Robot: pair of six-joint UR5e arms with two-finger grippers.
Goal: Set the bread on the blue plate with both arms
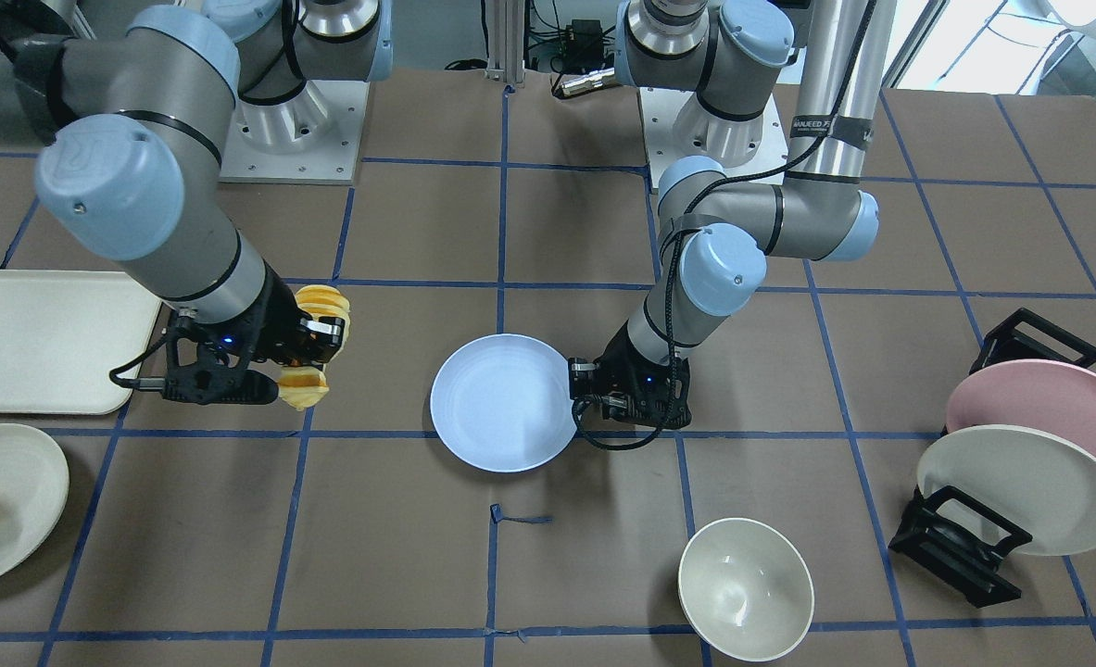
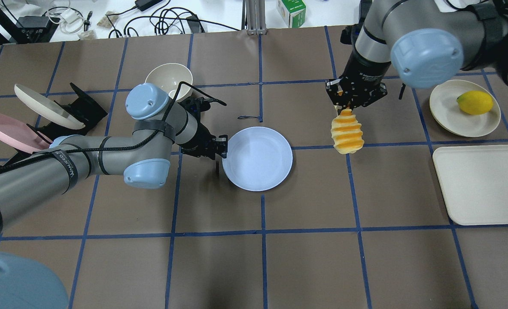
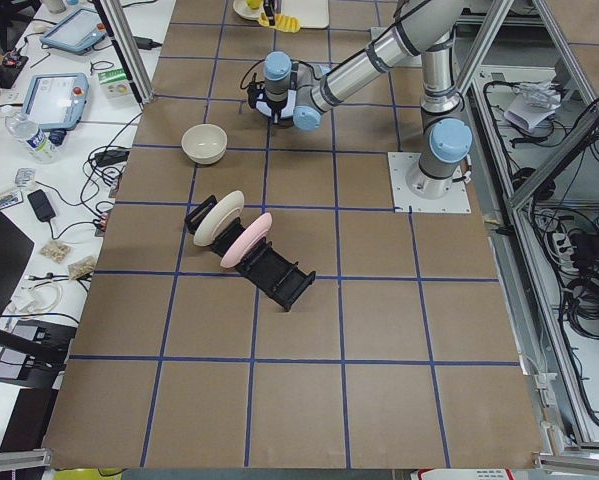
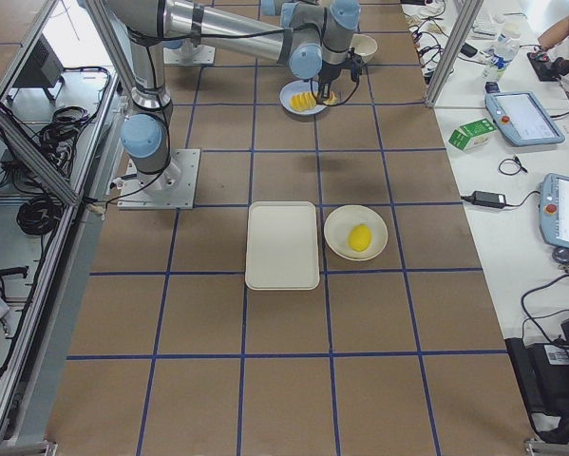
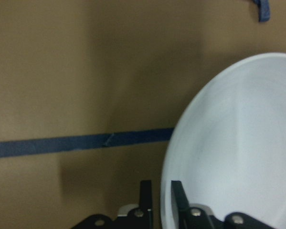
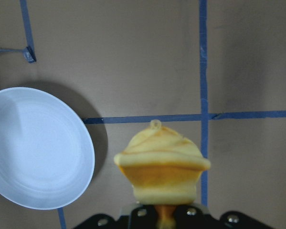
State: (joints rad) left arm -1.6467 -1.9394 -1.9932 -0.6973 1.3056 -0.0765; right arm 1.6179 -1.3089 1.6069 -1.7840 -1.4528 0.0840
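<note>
The bread (image 2: 347, 136) hangs ridged and yellow-orange right of centre in the overhead view, pinched at its top end by the jaws of the right arm (image 2: 425, 56), which are closed on it; the rest of the loaf dangles below them. From the right wrist it fills the lower middle, with the blue plate (image 6: 37, 148) off to the left and apart from it. The plate lies flat on the bench (image 2: 305, 266), near the overhead view's centre. The left arm (image 2: 107, 154) reaches in from the left, its jaws narrow with the plate's left rim between them. At far right sit a cream tray (image 2: 481, 184) and a cream plate (image 2: 445, 113) holding a yellow fruit (image 2: 475, 102). A cream bowl (image 2: 168, 79) stands at upper left.
</note>
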